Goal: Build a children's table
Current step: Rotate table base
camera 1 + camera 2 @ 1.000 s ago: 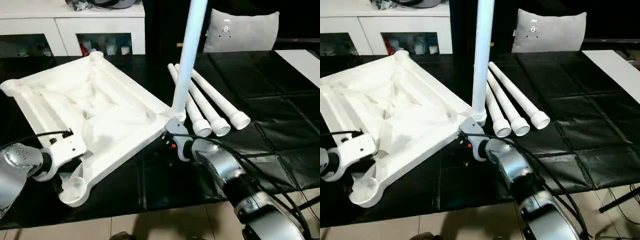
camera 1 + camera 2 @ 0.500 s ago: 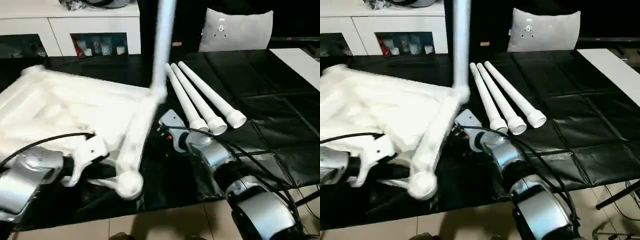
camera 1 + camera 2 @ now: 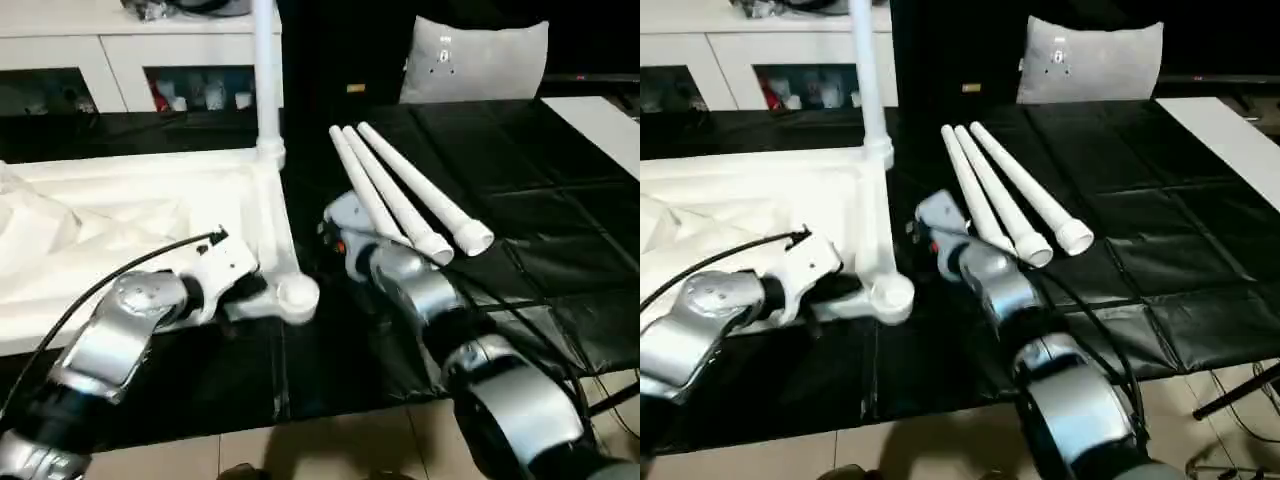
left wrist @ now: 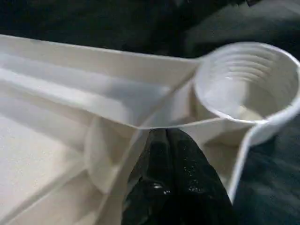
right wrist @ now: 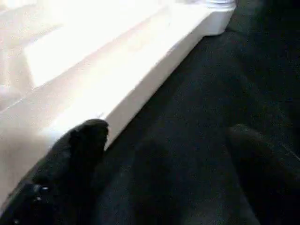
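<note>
left wrist view: left gripper (image 4: pixel 166 140) pinching white ribbed plastic tabletop (image 3: pixel 120 215) rim; right gripper (image 5: pixel 164 140) fingers spread; keep top level for next leg

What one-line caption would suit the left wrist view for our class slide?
Left gripper shut on the rim of the upturned white plastic table top, beside an open, ribbed round corner socket.

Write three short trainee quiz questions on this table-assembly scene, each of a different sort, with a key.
1. True or false: one leg stands upright in a corner socket of the table top.
2. How many loose legs lie on the black work table?
A) two B) three C) four
3. Fill in: the left gripper grips the table top's rim beside an ____ corner socket.

Key: 1 true; 2 B; 3 empty.
</note>
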